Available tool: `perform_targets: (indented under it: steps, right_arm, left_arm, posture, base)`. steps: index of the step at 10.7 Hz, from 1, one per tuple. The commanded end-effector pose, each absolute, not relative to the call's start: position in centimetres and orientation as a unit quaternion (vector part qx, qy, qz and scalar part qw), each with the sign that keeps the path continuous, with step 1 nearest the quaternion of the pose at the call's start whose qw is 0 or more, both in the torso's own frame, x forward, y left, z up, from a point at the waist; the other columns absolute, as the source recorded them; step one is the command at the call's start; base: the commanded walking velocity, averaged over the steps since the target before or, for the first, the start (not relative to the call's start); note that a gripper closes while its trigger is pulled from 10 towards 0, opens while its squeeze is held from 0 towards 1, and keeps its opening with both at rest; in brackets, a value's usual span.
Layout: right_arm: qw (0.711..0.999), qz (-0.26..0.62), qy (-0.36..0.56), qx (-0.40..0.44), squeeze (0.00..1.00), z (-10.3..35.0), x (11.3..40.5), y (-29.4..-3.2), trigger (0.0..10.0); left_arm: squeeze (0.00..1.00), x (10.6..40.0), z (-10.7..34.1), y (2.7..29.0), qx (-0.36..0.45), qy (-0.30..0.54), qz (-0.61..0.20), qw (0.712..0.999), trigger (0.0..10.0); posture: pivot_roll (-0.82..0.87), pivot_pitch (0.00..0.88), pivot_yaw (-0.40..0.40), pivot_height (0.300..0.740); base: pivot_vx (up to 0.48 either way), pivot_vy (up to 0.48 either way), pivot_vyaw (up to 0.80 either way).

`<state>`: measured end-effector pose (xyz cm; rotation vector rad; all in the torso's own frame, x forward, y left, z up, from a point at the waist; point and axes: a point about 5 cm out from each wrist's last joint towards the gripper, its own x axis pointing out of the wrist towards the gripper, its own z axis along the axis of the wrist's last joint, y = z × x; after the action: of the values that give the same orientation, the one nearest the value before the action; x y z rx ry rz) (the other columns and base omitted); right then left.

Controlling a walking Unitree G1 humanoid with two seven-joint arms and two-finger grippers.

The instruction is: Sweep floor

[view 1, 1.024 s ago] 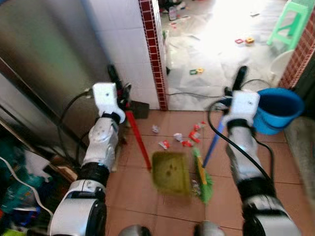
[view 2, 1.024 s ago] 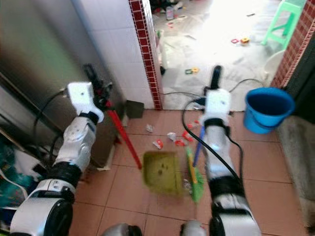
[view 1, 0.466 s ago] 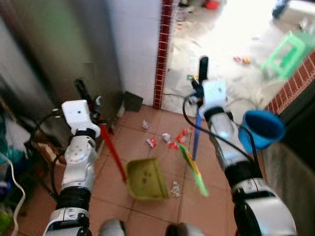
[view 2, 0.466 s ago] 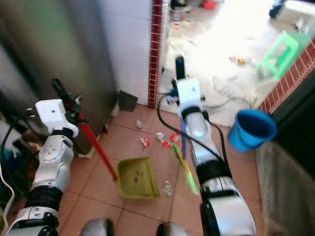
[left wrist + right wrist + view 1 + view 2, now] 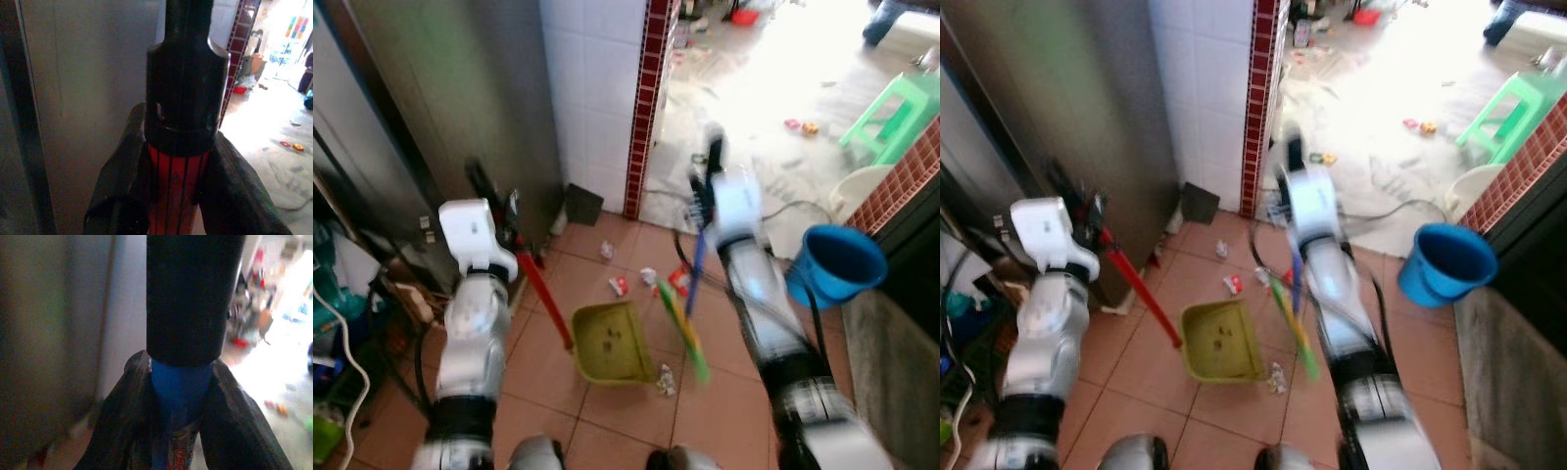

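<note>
I see the green dustpan [image 5: 610, 343] sitting on the tiled floor [image 5: 548, 392] in front of me, its red handle [image 5: 543, 299] clamped in my left end effector [image 5: 173, 196]. Just right of it, the green broom head [image 5: 683, 328] is tilted, and my right end effector [image 5: 178, 431] grips its blue handle [image 5: 695, 279]. Scraps of litter [image 5: 646, 279] lie just beyond the dustpan. A blue bucket [image 5: 837, 264] stands to the right, a green stool [image 5: 891, 108] far right, a white tiled wall [image 5: 597, 88] ahead.
</note>
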<state>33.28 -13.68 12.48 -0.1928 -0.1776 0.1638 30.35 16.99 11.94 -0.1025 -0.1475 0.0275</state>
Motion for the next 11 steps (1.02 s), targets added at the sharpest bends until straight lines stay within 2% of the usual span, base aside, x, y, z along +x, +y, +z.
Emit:
perform_targets:
  steps: [1,2,4,5,6,7,9,10,11]
  right_arm:
    - [0.986,0.071,-0.102,-0.114,0.00,13.3,33.3,-14.9,10.0]
    - [0.988,0.058,-0.081,-0.114,0.00,12.2,32.8,-16.2,10.0]
    - [0.987,0.046,-0.094,-0.125,0.00,14.2,31.9,-17.6,10.0]
    - [0.986,0.046,-0.107,-0.120,0.00,15.2,32.9,-17.3,10.0]
    - [0.984,0.055,-0.126,-0.111,0.00,16.8,34.8,-16.3,10.0]
    - [0.982,0.068,-0.135,-0.110,0.00,17.2,35.6,-15.6,10.0]
    - [0.982,0.063,-0.135,-0.120,0.00,16.7,34.6,-15.6,10.0]
    - [0.988,0.030,-0.112,-0.097,0.00,16.1,35.8,-16.7,10.0]
    - [0.985,0.030,-0.131,-0.107,0.00,17.3,36.5,-16.9,10.0]
  left_arm:
    - [0.00,30.4,12.7,16.6,-0.052,-0.085,0.005,0.995,10.0]
    - [0.00,30.3,12.1,16.4,-0.054,-0.074,0.006,0.996,10.0]
    - [0.00,29.2,13.6,15.9,-0.068,-0.073,0.005,0.995,10.0]
    - [0.00,29.5,14.5,16.1,-0.066,-0.077,0.002,0.995,10.0]
    - [0.00,30.8,16.0,16.8,-0.055,-0.092,0.003,0.994,10.0]
    - [0.00,31.7,16.5,17.6,-0.020,-0.105,-0.001,0.994,10.0]
    - [0.00,30.1,15.6,18.7,-0.020,-0.086,0.019,0.996,10.0]
    - [0.00,31.3,13.6,19.2,-0.038,-0.052,0.052,0.997,10.0]
    - [0.00,32.7,14.6,18.1,-0.056,-0.065,0.042,0.995,10.0]
  posture:
    - [-0.06,0.000,-0.007,0.740]
    - [-0.06,0.000,-0.008,0.740]
    - [-0.08,0.000,-0.002,0.740]
    - [-0.05,0.024,-0.007,0.740]
    - [-0.03,0.013,-0.011,0.740]
    - [-0.02,0.039,-0.008,0.740]
    - [-0.04,0.000,0.009,0.740]
    - [-0.05,0.000,0.037,0.740]
    - [-0.06,0.000,0.040,0.740]
  base:
    - [0.000,0.000,0.00]
    - [0.000,0.000,0.00]
    - [0.000,0.000,0.00]
    - [0.000,0.000,0.00]
    - [0.000,0.000,0.00]
    - [0.000,0.000,0.00]
    - [0.000,0.000,0.00]
    - [0.000,0.000,0.00]
    - [0.000,0.000,0.00]
